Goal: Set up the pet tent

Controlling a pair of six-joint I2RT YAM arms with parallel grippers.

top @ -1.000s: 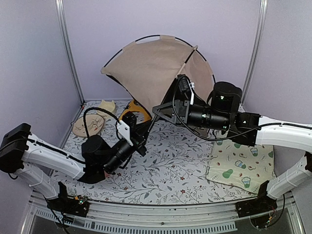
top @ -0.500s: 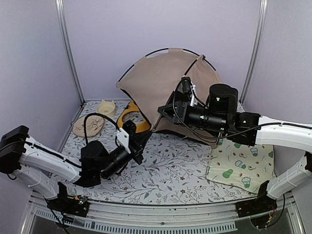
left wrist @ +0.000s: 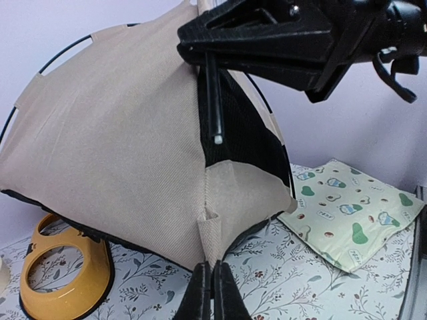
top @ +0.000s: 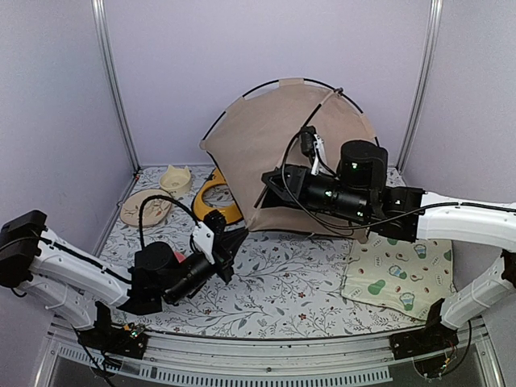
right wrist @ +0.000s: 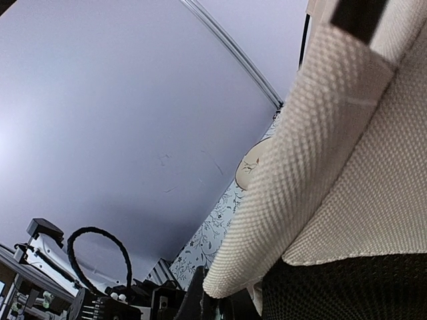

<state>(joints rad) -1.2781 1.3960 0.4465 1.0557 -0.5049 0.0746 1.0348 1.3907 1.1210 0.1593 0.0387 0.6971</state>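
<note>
Held up over the back middle of the table [top: 298,274], the tent [top: 274,137] is rising nearly to the rear wall, its black poles arching over the tan fabric. The right arm is reaching across in front of it, blocking part of its lower right side. A mat [top: 399,274] is lying at the right edge, just beside the tent's right corner. A yellow feeder [top: 216,197] is sitting against the tent's left side, with two cream pieces [top: 147,207] further left by the frame post. Open floral surface is lying between the tent and the near edge. The right gripper [top: 268,184] is clamping the tent's front seam by a pole. The left gripper [top: 234,242] is closed, its tips just below the tent's lower corner; whether they are pinching fabric is unclear.
</note>
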